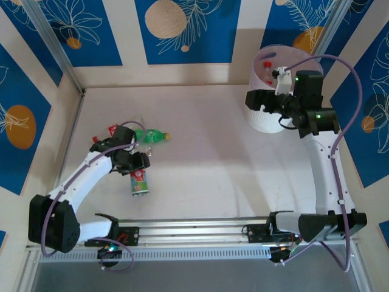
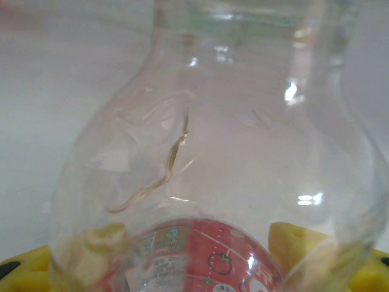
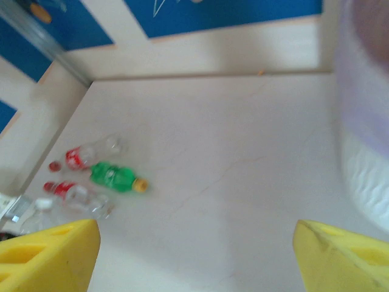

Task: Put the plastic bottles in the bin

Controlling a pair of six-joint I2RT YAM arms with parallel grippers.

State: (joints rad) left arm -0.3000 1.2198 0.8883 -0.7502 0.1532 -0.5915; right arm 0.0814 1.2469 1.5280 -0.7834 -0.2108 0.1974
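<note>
My left gripper (image 1: 137, 163) (image 2: 197, 243) is shut on a clear bottle (image 1: 140, 181) (image 2: 213, 152) with a red label, its yellow pads (image 2: 298, 240) pressing on both sides of the body. The bottle is held above the table at the left. A green bottle (image 1: 152, 135) (image 3: 114, 176) with a yellow cap lies just beyond it. Two red-labelled clear bottles (image 3: 76, 157) (image 3: 73, 193) lie next to it, partly under my left arm in the top view. The white bin (image 1: 267, 118) (image 3: 364, 158) with its lilac liner stands at the far right, a red-capped bottle (image 1: 267, 66) inside. My right gripper (image 1: 254, 99) (image 3: 194, 255) hangs open and empty beside the bin.
Walls with blue panels enclose the table on the left, back and right. An aluminium rail (image 1: 194, 228) runs along the near edge between the arm bases. A metal post (image 1: 55, 45) stands in the back left corner.
</note>
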